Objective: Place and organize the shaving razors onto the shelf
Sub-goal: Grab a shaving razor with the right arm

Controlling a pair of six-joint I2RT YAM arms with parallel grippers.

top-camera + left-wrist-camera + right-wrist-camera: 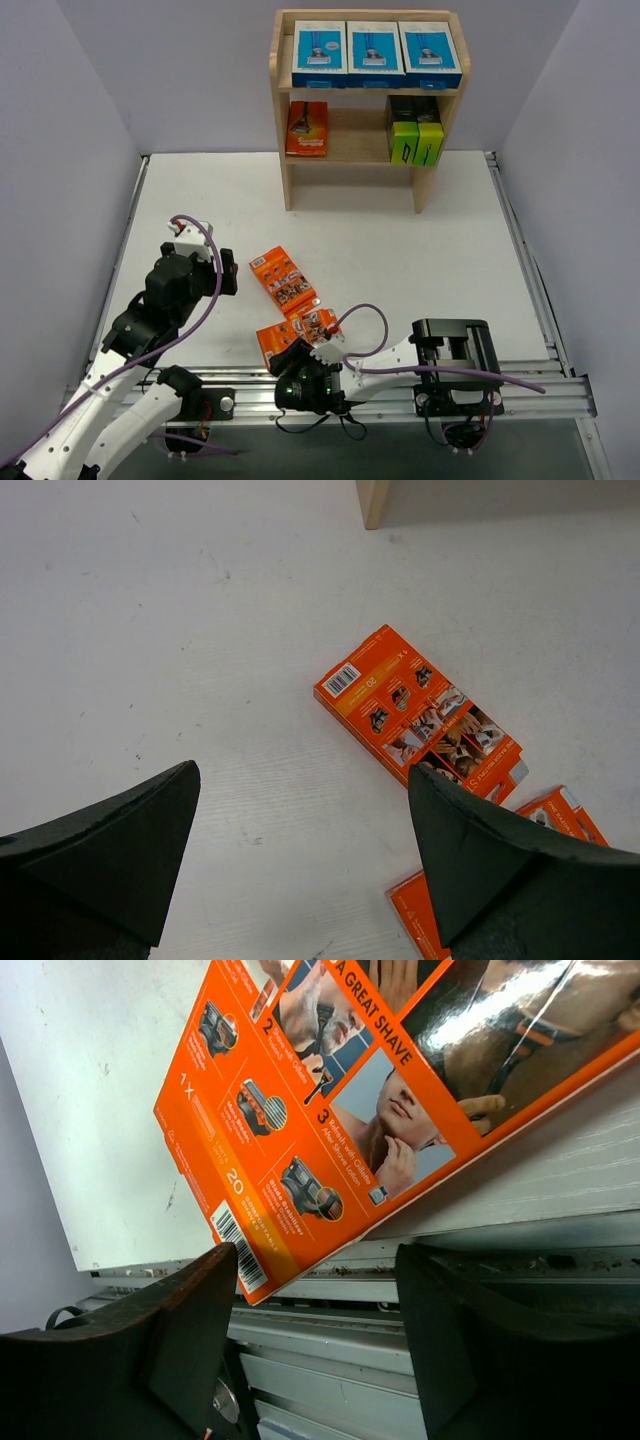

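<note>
Right wrist view: the right jaws stand apart, straddling the orange pack's corner; so shallow a bite may slip, while the left jaws gape empty.

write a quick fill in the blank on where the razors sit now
1. The top tier of the shelf holds ___ blue boxes.
2. The green boxes stand at the middle tier's ___ end.
3. ___ orange packs lie on the table.
4. The left gripper is ___.
Missing: three; right; two; open.
</note>
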